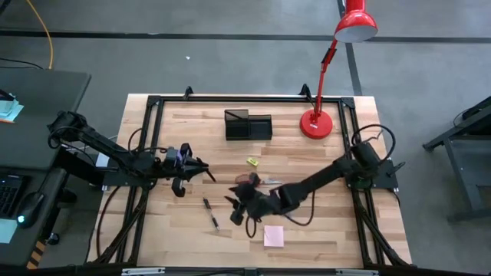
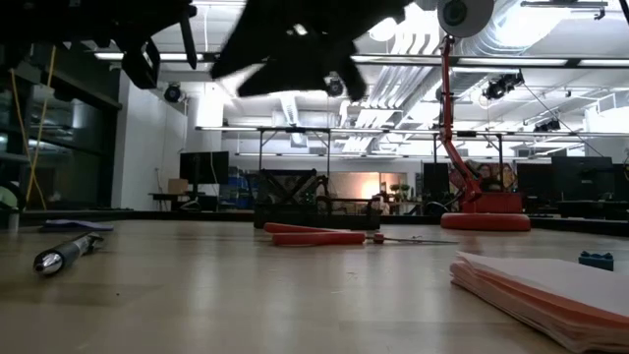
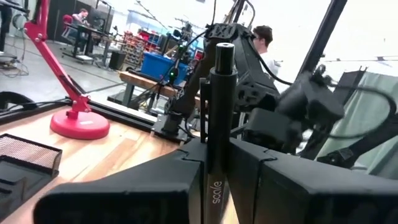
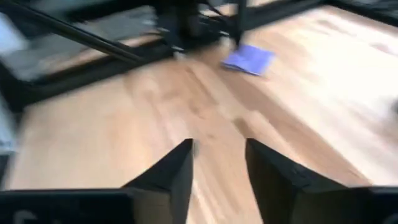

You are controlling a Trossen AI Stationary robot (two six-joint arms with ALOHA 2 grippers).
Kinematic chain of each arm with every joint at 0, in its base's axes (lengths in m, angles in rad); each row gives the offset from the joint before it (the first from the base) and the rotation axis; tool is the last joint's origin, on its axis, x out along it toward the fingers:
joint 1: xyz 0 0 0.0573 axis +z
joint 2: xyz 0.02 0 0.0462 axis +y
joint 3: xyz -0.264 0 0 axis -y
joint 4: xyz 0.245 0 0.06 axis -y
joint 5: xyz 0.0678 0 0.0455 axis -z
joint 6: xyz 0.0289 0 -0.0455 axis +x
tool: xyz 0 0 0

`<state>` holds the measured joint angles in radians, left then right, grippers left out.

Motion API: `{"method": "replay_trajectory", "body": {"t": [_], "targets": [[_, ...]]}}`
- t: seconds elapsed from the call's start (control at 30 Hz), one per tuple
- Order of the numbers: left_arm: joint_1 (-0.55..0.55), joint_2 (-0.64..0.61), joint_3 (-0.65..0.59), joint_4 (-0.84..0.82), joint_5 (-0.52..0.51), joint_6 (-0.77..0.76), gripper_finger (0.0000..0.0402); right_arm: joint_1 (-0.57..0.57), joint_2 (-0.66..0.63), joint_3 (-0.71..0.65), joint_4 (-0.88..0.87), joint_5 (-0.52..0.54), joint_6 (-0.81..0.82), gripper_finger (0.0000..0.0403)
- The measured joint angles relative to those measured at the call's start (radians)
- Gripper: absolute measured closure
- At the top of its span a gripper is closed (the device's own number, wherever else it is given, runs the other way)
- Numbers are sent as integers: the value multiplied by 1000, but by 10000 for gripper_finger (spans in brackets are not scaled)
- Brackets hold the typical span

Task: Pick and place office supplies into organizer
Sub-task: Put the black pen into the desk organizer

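My left gripper [image 1: 204, 172] hovers left of the table's middle, shut on a dark pen [image 3: 221, 93]. A purple note pad [image 4: 249, 59] lies near the table's left edge. My right gripper [image 1: 235, 207] hangs open [image 4: 219, 152] over bare wood near the middle, touching nothing. The red-handled scissors [image 2: 324, 236] lie flat, partly under the right arm in the high view. A second pen [image 1: 211, 214] and the pink note pad [image 1: 273, 236] lie toward the near edge. A tiny yellow piece [image 1: 251, 161] rests in front of the black organizer [image 1: 248, 125], which stands near the far edge. My left gripper pinches the dark pen between its two fingers, on the barrel by the printed word [image 3: 216, 186]. The fingers lie across the pen. Its free end [image 3: 224, 53] sticks out beyond the fingertips, clear of the table.
The red desk lamp's round base [image 1: 316, 124] stands right of the organizer, and its arm reaches past the far edge. A black frame [image 1: 153, 107] runs around the tabletop. The yellow piece and the scissors lie between the organizer and the right gripper.
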<state>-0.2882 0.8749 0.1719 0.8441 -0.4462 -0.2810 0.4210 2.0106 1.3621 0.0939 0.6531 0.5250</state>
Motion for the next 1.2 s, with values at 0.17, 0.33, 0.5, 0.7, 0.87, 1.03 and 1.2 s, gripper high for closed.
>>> {"method": "replay_trajectory", "body": {"t": [0.17, 0.33, 0.5, 0.7, 0.87, 1.03, 1.2], "targets": [[7, 0, 0, 27, -49, 44, 377, 107, 0, -3, -134, 234, 116, 221], [113, 0, 64, -44, 35, 57, 377, 167, 0, -4, -262, 425, 248, 204], [306, 0, 175, -243, 130, 82, 377, 181, 23, -3, -336, 464, 381, 203], [579, 31, 248, -265, 285, 170, 377, 182, 125, -3, -344, 466, 458, 210], [779, 141, 287, -255, 432, 159, 377, 190, 211, -3, -333, 506, 507, 221], [928, 336, 360, -201, 546, 95, 377, 213, 236, -3, -349, 608, 487, 235], [985, 513, 439, -151, 585, 64, 377, 242, 209, -3, -353, 685, 436, 249]]}}
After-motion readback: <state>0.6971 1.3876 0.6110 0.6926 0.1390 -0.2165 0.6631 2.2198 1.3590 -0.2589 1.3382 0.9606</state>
